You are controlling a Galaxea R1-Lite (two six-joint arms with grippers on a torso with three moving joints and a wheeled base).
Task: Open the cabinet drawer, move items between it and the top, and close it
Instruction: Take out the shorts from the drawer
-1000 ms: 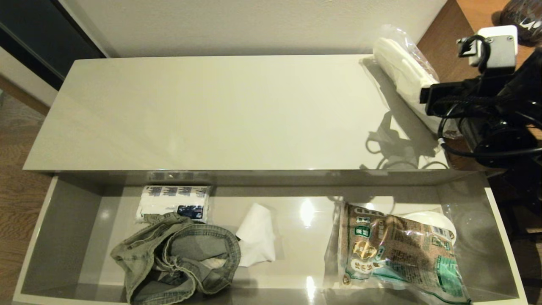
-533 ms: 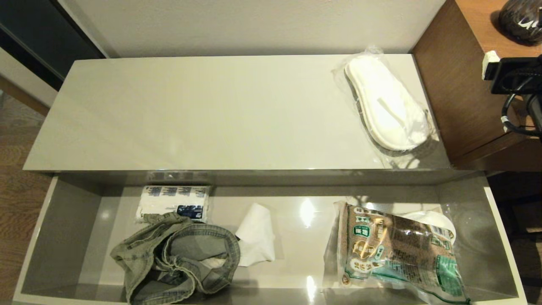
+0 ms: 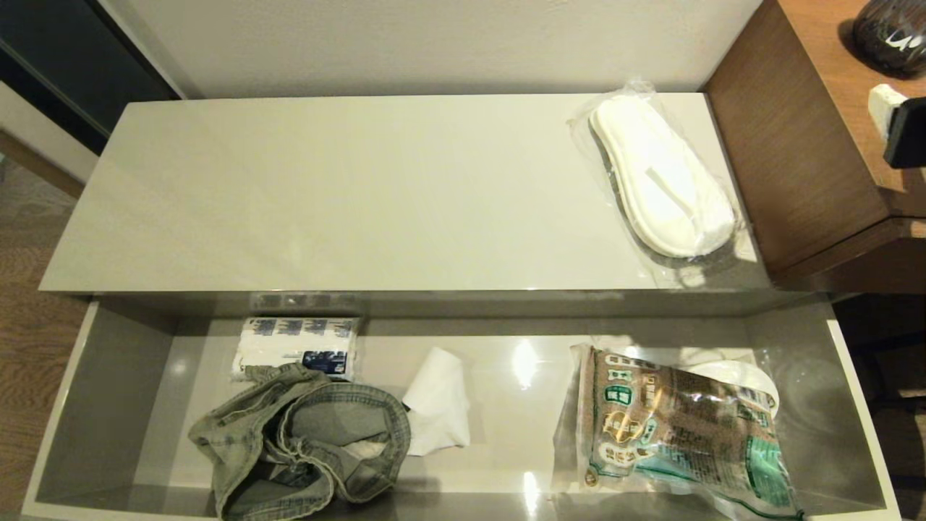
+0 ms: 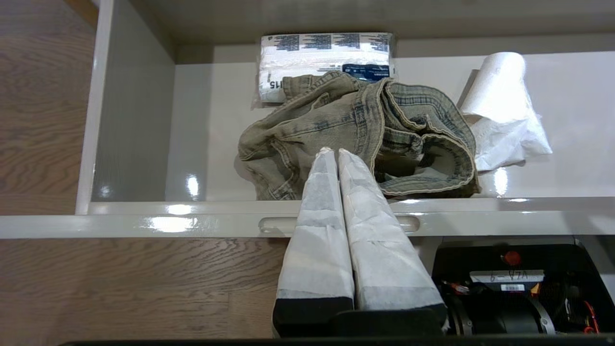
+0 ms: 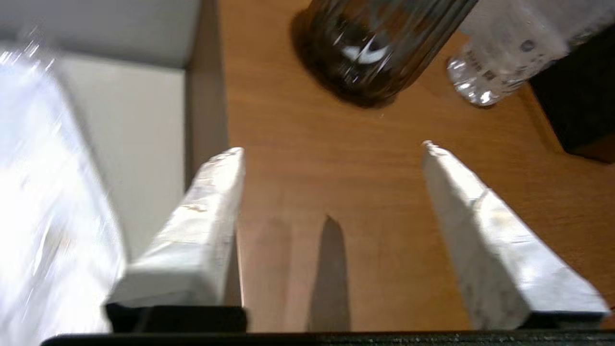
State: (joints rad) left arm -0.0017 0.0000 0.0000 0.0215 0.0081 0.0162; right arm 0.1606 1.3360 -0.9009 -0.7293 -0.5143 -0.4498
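Slippers on top, right hand mostly cropped

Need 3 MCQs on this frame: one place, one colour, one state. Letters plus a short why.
1. Where do the wrapped slippers lie?
A. in the drawer
B. on the right end of the top
C. on the wooden desk

2. What colour is the denim garment in the cabinet drawer?
A. faded grey-green
B. bright red
C. black

3. How does the right gripper stand?
A. shut on the slippers
B. shut on nothing
C. open, holding nothing

Answers:
1. B: the head view shows the slippers flat on the cream slab, near its edge by the wooden desk.
2. A: both the head view and the left wrist view show washed-out grey-green cloth with stitched seams.
3. C: the right wrist view shows its fingers apart over the desk with only bare wood between them.
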